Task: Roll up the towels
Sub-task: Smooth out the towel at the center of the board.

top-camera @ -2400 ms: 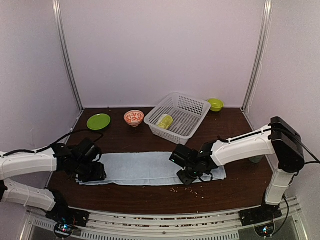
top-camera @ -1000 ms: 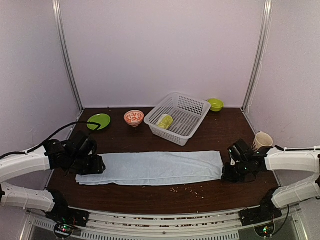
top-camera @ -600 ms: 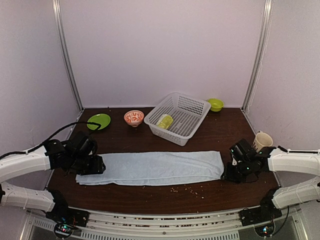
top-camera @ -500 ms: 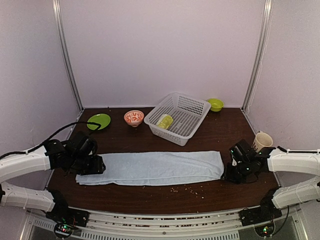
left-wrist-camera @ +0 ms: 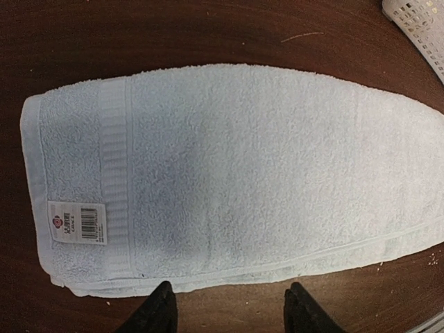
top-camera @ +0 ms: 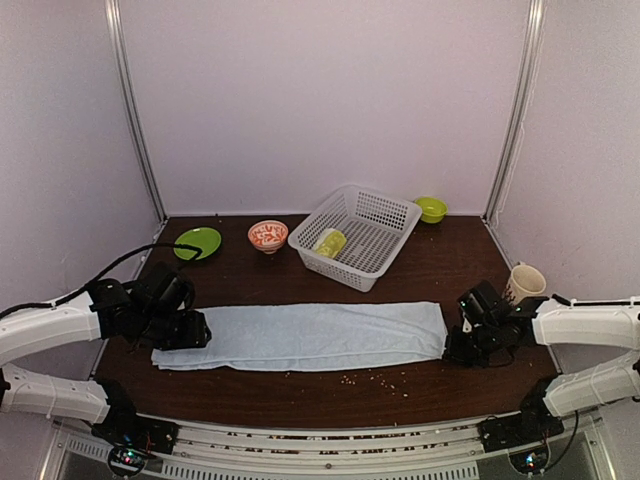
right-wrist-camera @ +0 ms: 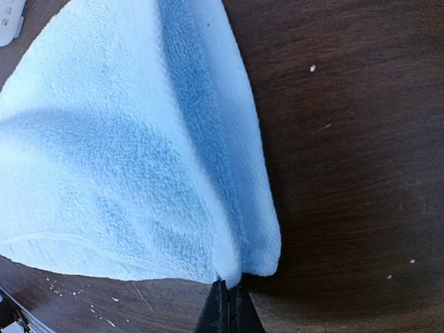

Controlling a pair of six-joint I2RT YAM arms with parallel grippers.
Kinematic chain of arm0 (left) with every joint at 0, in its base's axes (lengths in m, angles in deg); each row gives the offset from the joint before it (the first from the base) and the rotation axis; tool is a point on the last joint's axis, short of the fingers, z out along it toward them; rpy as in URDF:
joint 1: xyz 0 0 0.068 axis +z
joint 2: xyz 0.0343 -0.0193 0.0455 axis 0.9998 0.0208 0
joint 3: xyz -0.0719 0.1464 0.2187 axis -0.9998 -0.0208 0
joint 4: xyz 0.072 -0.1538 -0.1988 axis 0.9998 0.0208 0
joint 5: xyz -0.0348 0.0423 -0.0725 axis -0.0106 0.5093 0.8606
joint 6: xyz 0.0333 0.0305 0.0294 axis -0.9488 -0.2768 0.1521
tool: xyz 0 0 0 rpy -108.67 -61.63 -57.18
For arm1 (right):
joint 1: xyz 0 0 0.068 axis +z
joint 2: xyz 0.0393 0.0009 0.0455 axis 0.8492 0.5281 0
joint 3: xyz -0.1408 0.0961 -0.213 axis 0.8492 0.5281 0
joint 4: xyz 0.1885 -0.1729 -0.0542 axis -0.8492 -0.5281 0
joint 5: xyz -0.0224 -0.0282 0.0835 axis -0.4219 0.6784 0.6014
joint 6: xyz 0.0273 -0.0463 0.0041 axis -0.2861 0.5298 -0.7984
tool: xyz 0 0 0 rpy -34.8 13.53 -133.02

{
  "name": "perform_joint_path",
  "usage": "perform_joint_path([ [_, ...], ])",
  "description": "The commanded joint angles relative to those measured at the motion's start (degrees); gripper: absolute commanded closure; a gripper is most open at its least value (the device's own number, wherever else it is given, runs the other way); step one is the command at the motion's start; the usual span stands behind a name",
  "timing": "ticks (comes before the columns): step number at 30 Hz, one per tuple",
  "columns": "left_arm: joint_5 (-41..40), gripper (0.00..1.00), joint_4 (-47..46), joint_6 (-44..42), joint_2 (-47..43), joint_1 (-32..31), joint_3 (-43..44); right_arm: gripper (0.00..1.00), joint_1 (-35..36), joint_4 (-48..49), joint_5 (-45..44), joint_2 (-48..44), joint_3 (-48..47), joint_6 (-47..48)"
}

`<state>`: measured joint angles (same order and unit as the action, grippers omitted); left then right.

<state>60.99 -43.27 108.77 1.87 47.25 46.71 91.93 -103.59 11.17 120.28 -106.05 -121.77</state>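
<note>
A pale blue towel (top-camera: pixel 310 335) lies folded into a long flat strip across the table, with a white label (left-wrist-camera: pixel 78 221) at its left end. My left gripper (top-camera: pixel 186 328) stands open at that left end; its fingertips (left-wrist-camera: pixel 161 304) sit just off the towel's near edge (left-wrist-camera: pixel 229 277), with nothing between them. My right gripper (top-camera: pixel 453 345) is at the right end, its fingers (right-wrist-camera: pixel 229 309) shut on the tip of the towel's corner (right-wrist-camera: pixel 239 260), which is raised into a fold. A pale yellow-green cup (top-camera: pixel 329 242) lies on its side in the white basket (top-camera: pixel 398 250).
An orange patterned bowl (top-camera: pixel 267 235) and a green plate (top-camera: pixel 197 242) stand at the back left. A small green bowl (top-camera: pixel 431 208) sits at the back right, and a cream cup (top-camera: pixel 525 281) by the right arm. Crumbs (top-camera: pixel 375 378) dot the front.
The right arm swung from over the towel out to its right end, then its jaws opened a little and closed on the corner. The left arm has risen a little.
</note>
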Motion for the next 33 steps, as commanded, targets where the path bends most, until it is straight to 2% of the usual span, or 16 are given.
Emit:
perform_joint_path([
  [1,-0.38,0.47,-1.95,-0.54,0.48,0.34,-0.06,1.00,-0.25,-3.69,-1.34,-3.41,0.52,-0.20],
  [6,-0.33,0.47,-2.58,-0.85,1.09,0.37,0.18,1.00,-0.31,-9.17,-4.19,-7.51,-2.30,1.42],
  [12,0.21,0.47,-3.09,-1.06,2.24,0.38,0.47,1.00,-0.27,-13.61,-6.33,-6.73,-5.93,4.37],
  [20,-0.07,0.47,-3.01,-1.05,1.16,0.92,-1.04,1.00,-0.53,-15.96,-6.83,-7.68,-5.54,6.09],
  [25,-0.28,0.46,-2.28,-1.06,0.84,1.90,-1.26,1.00,-0.99,-16.21,-5.77,-4.70,-3.34,6.98],
  [33,-1.11,0.44,1.79,1.41,-2.56,8.27,-4.64,1.00,-1.36,-15.53,-7.03,-4.45,-3.65,6.84],
])
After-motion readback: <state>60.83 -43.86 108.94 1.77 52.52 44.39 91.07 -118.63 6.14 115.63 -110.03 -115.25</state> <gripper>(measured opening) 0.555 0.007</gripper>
